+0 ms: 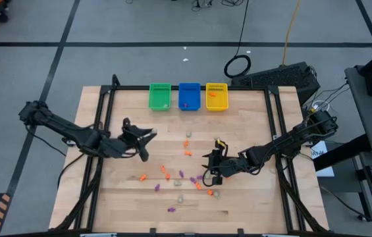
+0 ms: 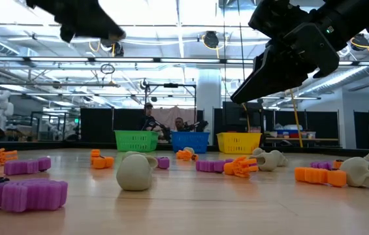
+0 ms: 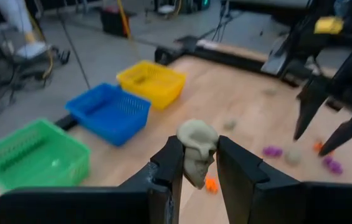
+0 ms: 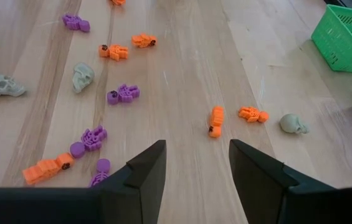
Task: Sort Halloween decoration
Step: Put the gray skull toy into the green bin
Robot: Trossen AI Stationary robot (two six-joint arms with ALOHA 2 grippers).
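Left gripper [image 3: 199, 163] pinching a pale skull [image 3: 197, 149], right gripper [image 4: 194, 165] spread and empty above mid-tabletop; most trinkets [image 4: 124, 94] unsorted, few in far-edge bins [image 1: 188, 96].

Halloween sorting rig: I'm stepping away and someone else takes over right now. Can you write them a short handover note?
Left gripper: shut on a pale skull, raised above the table's left side.
Right gripper: open, empty, hovering low over the scattered trinkets right of centre.
Bins: green bin, blue bin and yellow bin stand in a row at the far edge; each already holds about one piece.
Done: a small part sorted.
Left: bin the held skull, then clear the orange, purple and pale pieces lying on the wooden table.
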